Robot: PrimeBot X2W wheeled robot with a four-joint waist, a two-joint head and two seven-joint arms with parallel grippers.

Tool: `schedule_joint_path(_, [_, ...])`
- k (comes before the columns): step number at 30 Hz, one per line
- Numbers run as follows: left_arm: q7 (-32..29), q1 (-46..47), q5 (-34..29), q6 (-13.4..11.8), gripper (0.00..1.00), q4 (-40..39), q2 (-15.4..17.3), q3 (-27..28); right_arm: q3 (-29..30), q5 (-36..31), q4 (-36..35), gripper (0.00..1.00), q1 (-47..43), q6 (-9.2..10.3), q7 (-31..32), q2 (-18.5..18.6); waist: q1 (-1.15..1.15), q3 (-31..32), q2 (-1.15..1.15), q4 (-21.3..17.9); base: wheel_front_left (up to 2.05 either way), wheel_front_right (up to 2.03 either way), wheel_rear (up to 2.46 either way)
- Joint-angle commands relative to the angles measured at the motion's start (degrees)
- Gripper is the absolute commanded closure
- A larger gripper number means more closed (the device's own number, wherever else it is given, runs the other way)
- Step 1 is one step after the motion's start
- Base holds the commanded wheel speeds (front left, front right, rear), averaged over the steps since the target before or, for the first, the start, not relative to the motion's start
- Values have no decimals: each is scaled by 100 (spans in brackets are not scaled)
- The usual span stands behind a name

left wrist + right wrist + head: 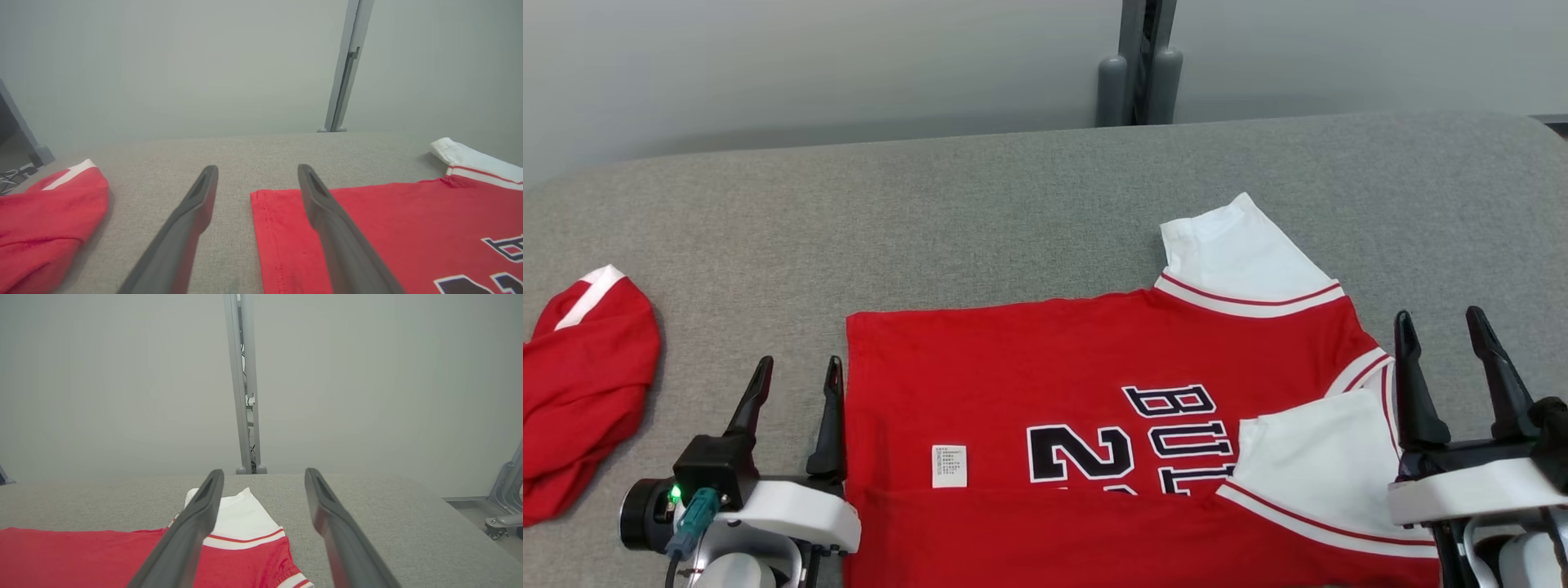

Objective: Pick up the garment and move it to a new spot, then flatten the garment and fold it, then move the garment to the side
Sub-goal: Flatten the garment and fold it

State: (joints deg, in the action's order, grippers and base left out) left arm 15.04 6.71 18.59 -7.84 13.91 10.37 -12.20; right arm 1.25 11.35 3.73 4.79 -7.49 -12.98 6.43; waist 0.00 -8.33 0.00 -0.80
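Grey wall [849, 65] backs a wide table [980, 220] covered in grey fabric, with a grey post [1139, 61] rising behind its far edge. A red jersey [1029, 359] lies spread flat across the middle and right of the table, close to the near edge, with its hem towards the left and its neck end towards the right. A strip along its near side is folded up over the body and covers the lower part of the black-and-white lettering [1176, 425]. Well apart from it, at the table's left end, sits a second red garment [580, 384], bunched up and showing a white stripe.

Both arms frame the jersey. The left gripper [800, 363] hangs at the hem with its jaws wide apart and nothing between them. Its inner finger lines up along the hem edge, though it is above the cloth and does not touch it. The right gripper [1439, 314] stands at the neck end, its jaws likewise spread and holding nothing.

One white sleeve [1237, 253], trimmed in red, points away towards the wall. The other sleeve [1307, 445] is folded in over the chest beside the lettering. A small white care label [949, 466] shows on the red cloth just above the fold line.
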Motion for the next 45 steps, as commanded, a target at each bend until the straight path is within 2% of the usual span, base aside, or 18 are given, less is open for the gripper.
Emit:
schedule_joint_path(1, [13,154,-76,37,0,70,70,-10,-17,-41,-8,0,113,-1,-56,-1,0,-74,0,-62,0,0,0])
schedule_joint_path(7, [-137,674,-302,169,0,776,337,-113,-105,-80,17,0,230,0,-91,-85,0,-263,0,-208,0,0,0])
schedule_joint_path(15, [-1003,1491,-482,530,0,1625,678,-432,-161,-70,91,0,317,-1,-124,-165,0,-527,0,-423,0,0,0])
schedule_joint_path(22, [-1397,2062,-769,614,0,2176,878,-686,-170,27,191,0,413,-1,-111,-232,0,-703,0,-576,0,0,0])
schedule_joint_path(31, [-1573,2511,-1020,760,0,2675,1010,-998,-154,-33,272,0,437,-1,-113,-270,0,-797,0,-649,0,0,0])
schedule_joint_path(38, [-1624,2664,-1019,842,0,2952,931,-1160,-188,-53,375,0,456,-1,-37,-288,0,-800,0,-640,0,0,0])
schedule_joint_path(39, [-1601,2689,-1005,998,2,3032,892,-1269,-175,-59,395,0,485,-1,-20,-296,0,-814,0,-626,0,0,0])
schedule_joint_path(40, [-1506,2780,-966,1116,100,3099,862,-1390,-90,-93,457,0,472,-1,23,-307,0,-809,0,-578,0,0,0])
schedule_joint_path(41, [-1245,2836,-936,1070,100,2948,772,-1400,10,-46,463,0,459,-1,41,-298,0,-813,0,-448,0,0,0])
schedule_joint_path(45, [-975,2820,-890,980,100,2722,684,-1391,51,-59,490,0,566,-1,207,-196,0,-809,0,-221,0,0,0])
